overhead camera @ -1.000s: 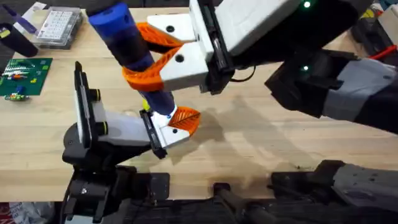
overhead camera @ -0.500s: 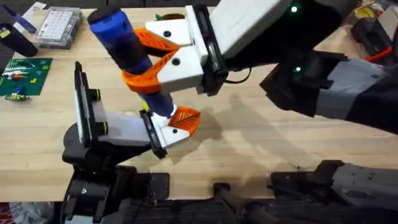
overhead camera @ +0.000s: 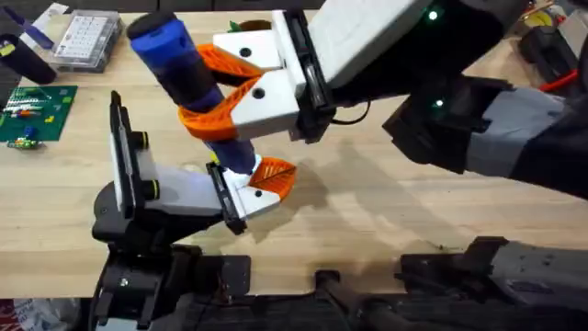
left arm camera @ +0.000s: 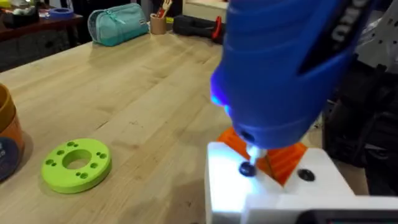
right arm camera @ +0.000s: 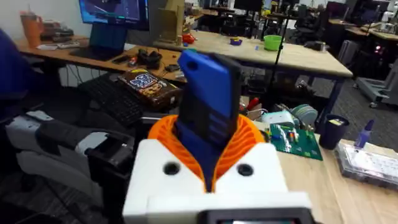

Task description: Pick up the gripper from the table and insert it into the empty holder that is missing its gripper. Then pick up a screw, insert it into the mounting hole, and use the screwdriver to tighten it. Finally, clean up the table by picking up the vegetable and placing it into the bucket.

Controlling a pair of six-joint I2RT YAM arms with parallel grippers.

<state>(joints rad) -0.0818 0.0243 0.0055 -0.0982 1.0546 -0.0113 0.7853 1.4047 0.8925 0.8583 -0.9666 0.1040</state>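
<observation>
My right pincer [overhead camera: 225, 87] was clamped on the screwdriver [overhead camera: 188, 78], its orange ribbed pads [overhead camera: 230, 57] pressed against either side of the blue body. The tool stood tilted over the desk [overhead camera: 367, 211], tip down. Seen from my left wrist, its thin bit met a small dark screw [left arm camera: 247, 168] in the white block of my left pincer [overhead camera: 257, 184], with orange ribbing just behind. I could not tell whether that left pincer was apart or together. A flat green ring with holes [left arm camera: 77, 163] lay on the wood nearby.
</observation>
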